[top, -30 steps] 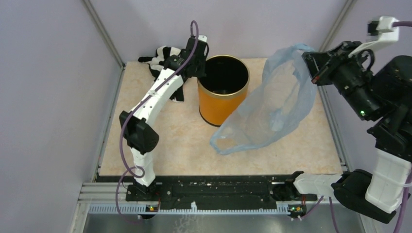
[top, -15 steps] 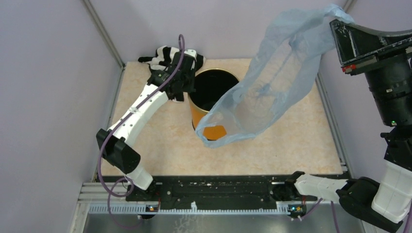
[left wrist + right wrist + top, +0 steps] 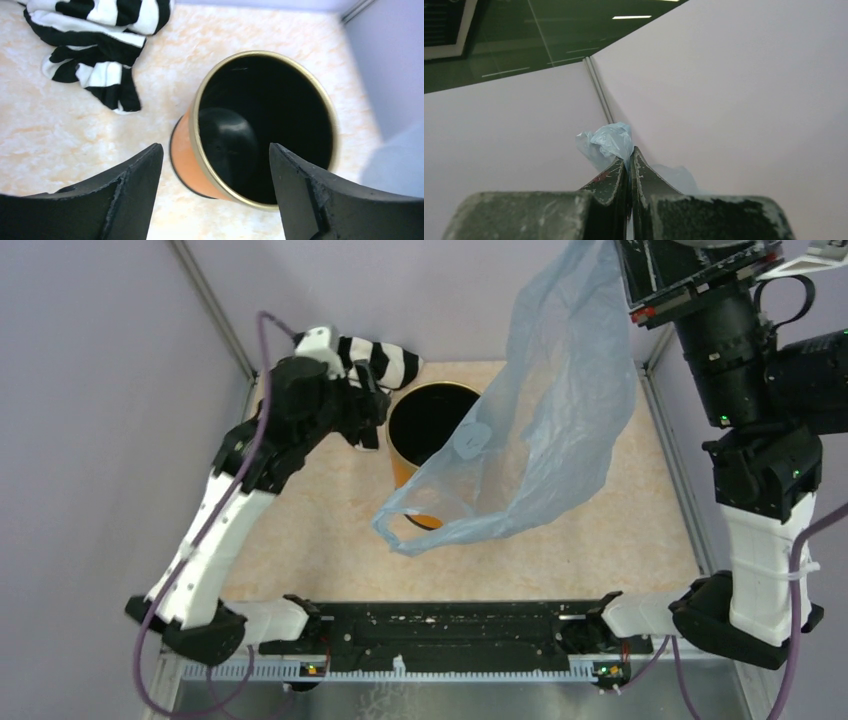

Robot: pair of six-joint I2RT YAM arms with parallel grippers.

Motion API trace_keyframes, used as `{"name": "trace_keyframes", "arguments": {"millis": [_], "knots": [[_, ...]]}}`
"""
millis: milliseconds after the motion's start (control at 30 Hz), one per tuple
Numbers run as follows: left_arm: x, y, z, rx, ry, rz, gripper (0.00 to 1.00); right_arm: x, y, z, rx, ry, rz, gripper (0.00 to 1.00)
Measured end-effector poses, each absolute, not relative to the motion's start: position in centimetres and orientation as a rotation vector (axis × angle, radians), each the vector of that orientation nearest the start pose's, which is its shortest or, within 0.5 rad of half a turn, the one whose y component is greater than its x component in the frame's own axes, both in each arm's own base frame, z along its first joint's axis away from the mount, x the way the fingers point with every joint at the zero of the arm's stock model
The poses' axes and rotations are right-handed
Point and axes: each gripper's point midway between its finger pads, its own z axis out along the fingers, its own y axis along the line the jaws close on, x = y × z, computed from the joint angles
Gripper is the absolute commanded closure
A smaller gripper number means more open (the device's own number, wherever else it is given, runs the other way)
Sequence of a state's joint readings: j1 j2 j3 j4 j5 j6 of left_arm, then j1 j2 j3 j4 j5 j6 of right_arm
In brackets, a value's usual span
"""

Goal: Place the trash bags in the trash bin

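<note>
The trash bag (image 3: 560, 410), thin light-blue plastic, hangs from my right gripper (image 3: 622, 255), which is high at the top right. Its lower end (image 3: 430, 525) dangles in front of the trash bin (image 3: 400, 472), an upright orange can with a black inside. In the right wrist view my right gripper (image 3: 630, 152) is shut on a bunched bit of the bag (image 3: 611, 137). My left gripper (image 3: 375, 405) hovers by the bin's left rim. In the left wrist view it (image 3: 215, 165) stands wide open and holds nothing, with the bin (image 3: 181, 150) below it.
A black-and-white striped cloth (image 3: 385, 358) lies at the back left behind the bin, also in the left wrist view (image 3: 100, 45). Purple walls close the table at the back and both sides. The arms' black rail (image 3: 450, 630) runs along the near edge.
My right gripper has carried the bag up. My left gripper has opened, let go of the bin's rim and risen. The bin has shifted left.
</note>
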State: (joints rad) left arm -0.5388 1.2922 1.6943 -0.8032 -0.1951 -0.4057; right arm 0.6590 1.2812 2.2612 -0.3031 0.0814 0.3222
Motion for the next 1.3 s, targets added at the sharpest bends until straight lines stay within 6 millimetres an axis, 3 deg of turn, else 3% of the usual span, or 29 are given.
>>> {"name": "trace_keyframes", "arguments": {"millis": [167, 300, 467, 700, 833, 1033, 1300], "knots": [[25.0, -14.4, 44.0, -0.106, 1.811, -0.643, 0.11, 22.2, 16.4, 72.5, -0.083, 0.932, 0.826, 1.00], [19.8, -13.0, 47.4, -0.155, 1.693, -0.828, 0.11, 22.8, 16.5, 72.8, -0.086, 0.913, 0.794, 1.00], [16.0, -13.6, 48.6, -0.170, 1.661, -1.038, 0.10, 23.2, 16.4, 73.5, -0.087, 0.874, 0.754, 1.00], [15.5, -17.2, 45.3, -0.201, 1.783, -1.277, 0.08, 24.0, 16.7, 74.2, -0.087, 0.835, 0.729, 1.00], [15.4, -18.7, 44.8, -0.212, 1.805, -1.386, 0.11, 24.6, 17.3, 74.1, -0.092, 0.835, 0.729, 1.00], [15.4, -19.8, 44.8, -0.222, 1.789, -1.490, 0.24, 25.9, 18.6, 73.4, -0.104, 0.854, 0.729, 1.00], [15.7, -20.4, 43.7, -0.231, 1.818, -1.514, 0.29, 26.6, 20.8, 73.2, -0.135, 0.862, 0.725, 1.00]]}}
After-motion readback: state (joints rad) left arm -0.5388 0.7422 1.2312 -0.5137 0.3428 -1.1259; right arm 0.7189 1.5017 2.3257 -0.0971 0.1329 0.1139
